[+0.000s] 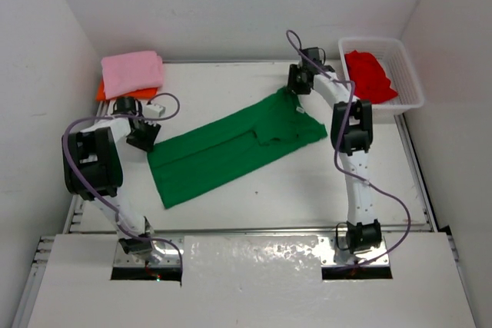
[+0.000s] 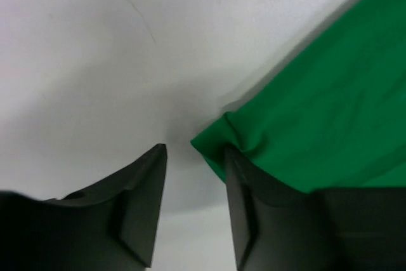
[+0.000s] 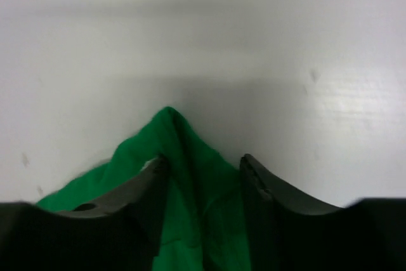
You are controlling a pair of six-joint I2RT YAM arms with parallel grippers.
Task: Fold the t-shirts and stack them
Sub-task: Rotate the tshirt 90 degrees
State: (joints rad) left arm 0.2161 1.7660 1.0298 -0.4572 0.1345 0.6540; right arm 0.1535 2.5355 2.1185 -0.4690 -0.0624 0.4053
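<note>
While left fingers (image 2: 136, 214) stand parted beside a corner of the green t-shirt (image 1: 223, 151), right fingers (image 3: 127, 211) straddle its bunched edge, grip unclear.

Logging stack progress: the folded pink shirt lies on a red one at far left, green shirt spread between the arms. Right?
No: the top view shows the pink shirt lying on an orange shirt, not a red one. The rest is right.
</note>
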